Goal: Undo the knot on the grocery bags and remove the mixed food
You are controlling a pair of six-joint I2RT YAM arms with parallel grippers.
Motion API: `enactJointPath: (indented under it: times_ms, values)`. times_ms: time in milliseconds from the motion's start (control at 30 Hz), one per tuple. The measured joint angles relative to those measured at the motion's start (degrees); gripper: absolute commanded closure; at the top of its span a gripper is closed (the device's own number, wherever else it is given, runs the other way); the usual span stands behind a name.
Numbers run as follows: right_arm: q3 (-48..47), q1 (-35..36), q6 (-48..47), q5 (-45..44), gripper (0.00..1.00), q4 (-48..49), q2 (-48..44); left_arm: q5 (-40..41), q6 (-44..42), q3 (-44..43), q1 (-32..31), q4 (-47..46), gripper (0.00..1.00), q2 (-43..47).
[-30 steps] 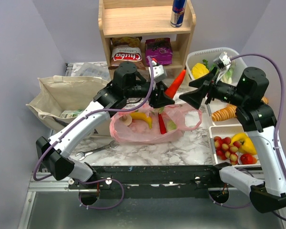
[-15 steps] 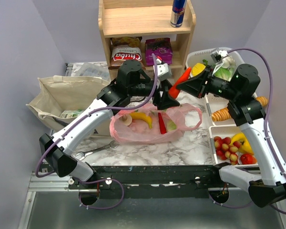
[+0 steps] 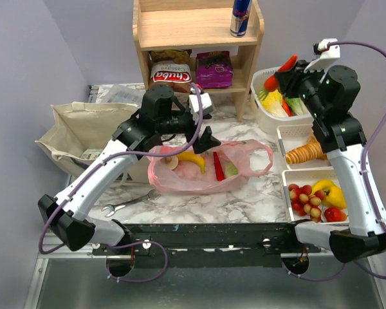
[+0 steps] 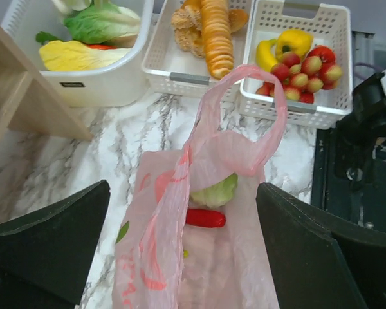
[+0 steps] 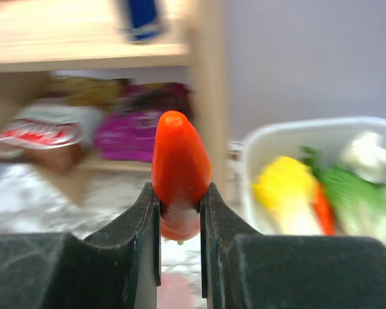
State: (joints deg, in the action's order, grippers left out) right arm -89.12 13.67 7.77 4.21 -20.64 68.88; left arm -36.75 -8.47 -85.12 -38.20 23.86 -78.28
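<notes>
Currently, the task stands partway complete.

1. At the left of the overhead view, the beige canvas tote lies slumped on the marble-pattern counter (image 3: 244, 199). A green-and-white packet (image 3: 93, 153) shows at its mouth. No work on this tote is evident.

2. Left of centre, the left end effector (image 4: 180, 248) hangs above the thin translucent pink plastic bag with red print (image 3: 180, 177). Its jaws are spread to full width and hold nothing.

3. The left wrist view shows the pink bag's handle loops (image 4: 257, 109) standing apart and open. No knot is visible, so the untying step is judged done for this bag.

4. Inside the pink bag lie a pale mushroom (image 3: 170, 161), a yellow banana (image 3: 192, 158), a long red pepper (image 4: 206, 217) and a green leafy vegetable (image 4: 215, 193). These are left to remove.

5. At the upper right of the overhead view, the right end effector (image 5: 180, 193) is raised beside the white plastic basket of vegetables (image 3: 268, 118). Its jaws are closed on the orange carrot (image 5: 180, 158), which stands upright between the fingers, clear of the pink bag. Whether it hangs directly over the basket cannot be told.

6. Judged step in hand: setting the carrot down. Outstanding: the four items in the pink bag and whatever the tote holds.
</notes>
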Motion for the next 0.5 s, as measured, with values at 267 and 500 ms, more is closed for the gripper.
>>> enactJointPath:
  times_ms: [267, 500]
  values:
    - [-2.5, -15.1, -3.1, -9.6, 0.99, 0.6, 15.8, 6.3, -12.9, 15.8, -1.1, -2.5, 0.02, 10.6]
    - [-4.6, -17.4, -3.6, -9.4, 0.51, 5.3, 32.3, 10.6, -25.9, 18.0, -7.0, 3.6, 0.03, 7.0]
